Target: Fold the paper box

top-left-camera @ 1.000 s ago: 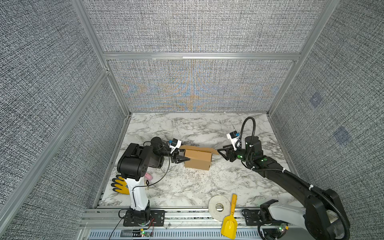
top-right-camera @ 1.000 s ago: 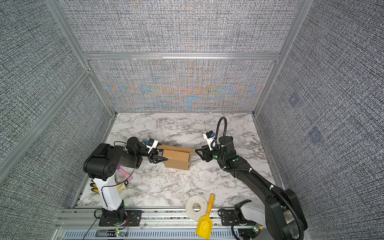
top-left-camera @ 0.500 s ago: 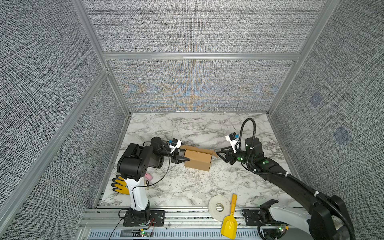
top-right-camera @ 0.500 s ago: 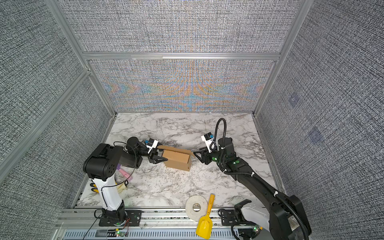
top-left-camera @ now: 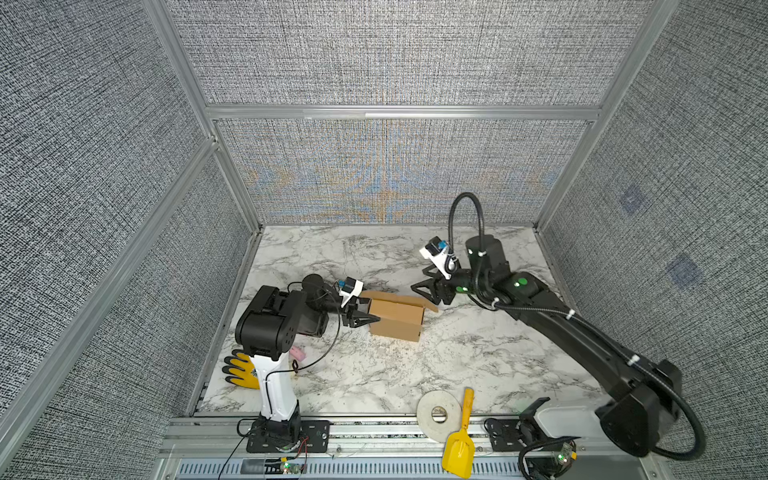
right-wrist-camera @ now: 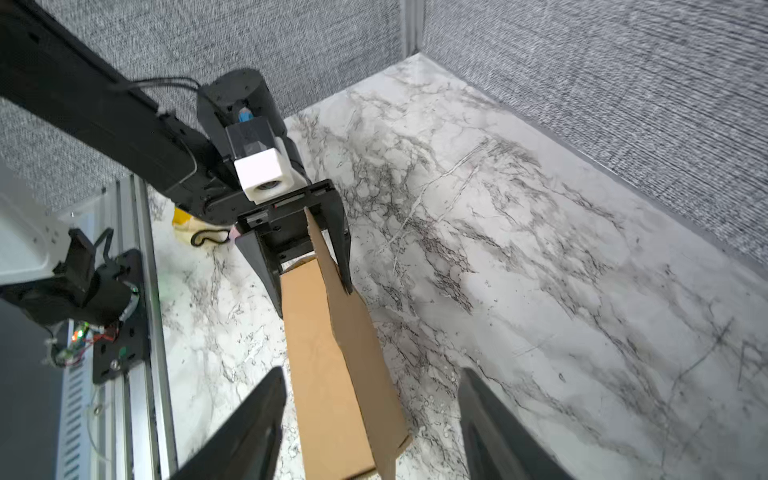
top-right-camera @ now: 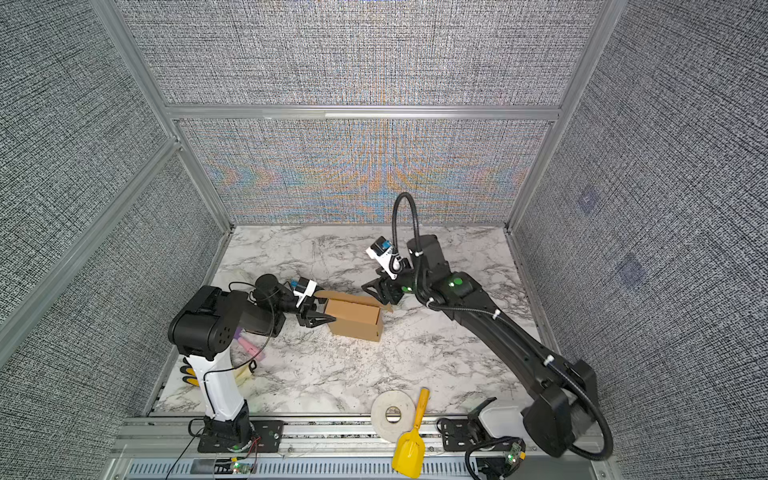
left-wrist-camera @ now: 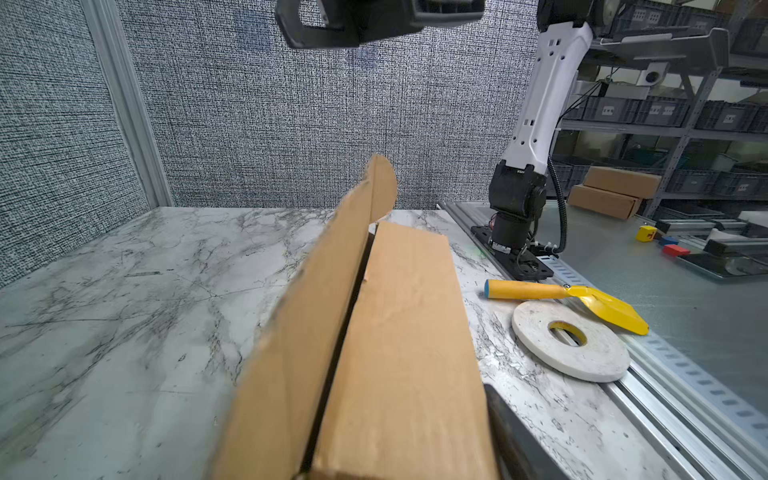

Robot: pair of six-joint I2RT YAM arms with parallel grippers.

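Note:
The paper box point(top-left-camera: 397, 320) point(top-right-camera: 353, 322) is a brown cardboard box lying near the table's middle in both top views. Its long lid flap point(left-wrist-camera: 316, 311) point(right-wrist-camera: 353, 332) stands half raised along the far side. My left gripper point(top-left-camera: 365, 318) point(top-right-camera: 322, 320) holds the box's left end. In the right wrist view its two fingers press the box and flap from both sides. One dark finger point(left-wrist-camera: 505, 424) lies against the box's side. My right gripper point(top-left-camera: 428, 291) point(right-wrist-camera: 372, 374) is open at the box's right end, with gaps on both sides.
A white tape roll point(top-left-camera: 439, 415) point(left-wrist-camera: 569, 340) and a yellow scoop point(top-left-camera: 459, 449) point(left-wrist-camera: 582, 297) lie at the front edge by the rail. A yellow glove point(top-left-camera: 241, 370) and a pink object point(top-left-camera: 297, 353) lie beside the left arm's base. Grey walls enclose the marble table point(top-left-camera: 374, 374).
My right gripper has risen at the box's right end and its jaws have opened wider. The left gripper and the box have stayed in place.

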